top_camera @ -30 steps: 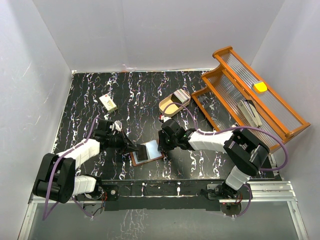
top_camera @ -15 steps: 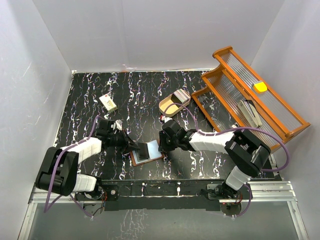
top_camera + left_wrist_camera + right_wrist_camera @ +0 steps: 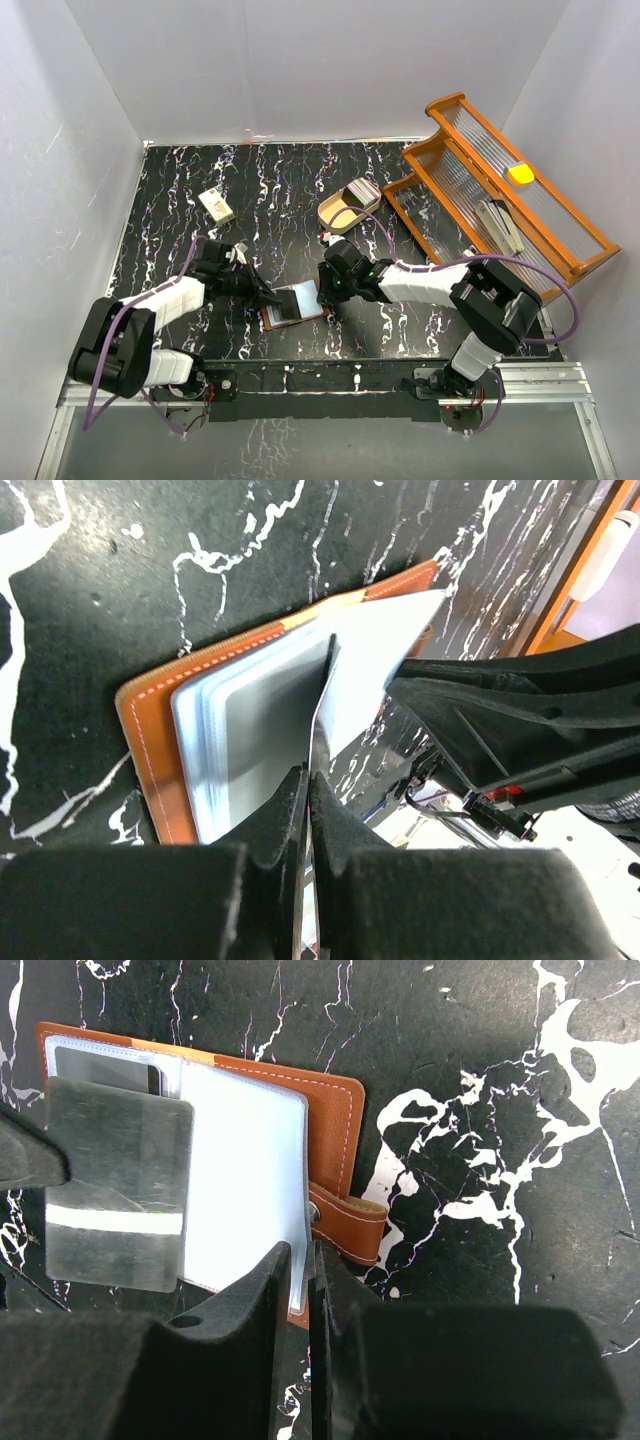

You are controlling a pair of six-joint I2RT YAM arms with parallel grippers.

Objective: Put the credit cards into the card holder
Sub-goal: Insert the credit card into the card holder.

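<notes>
Brown leather card holder (image 3: 335, 1120) lies open at lower centre of the top view, right gripper (image 3: 303, 1260) pinched on its edge, left gripper (image 3: 308, 780) clamped on one grey card (image 3: 115, 1185) hovering over the sleeves (image 3: 250, 730), not yet slid in.

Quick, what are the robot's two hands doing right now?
Left gripper: closed, holding a credit card.
Right gripper: closed, pinching the card holder page.

A cream block (image 3: 216, 205) lies upper left on the black marbled table (image 3: 280, 185). A beige oval tray (image 3: 340, 214) sits above centre. An orange rack (image 3: 445, 103) stands at right.
</notes>
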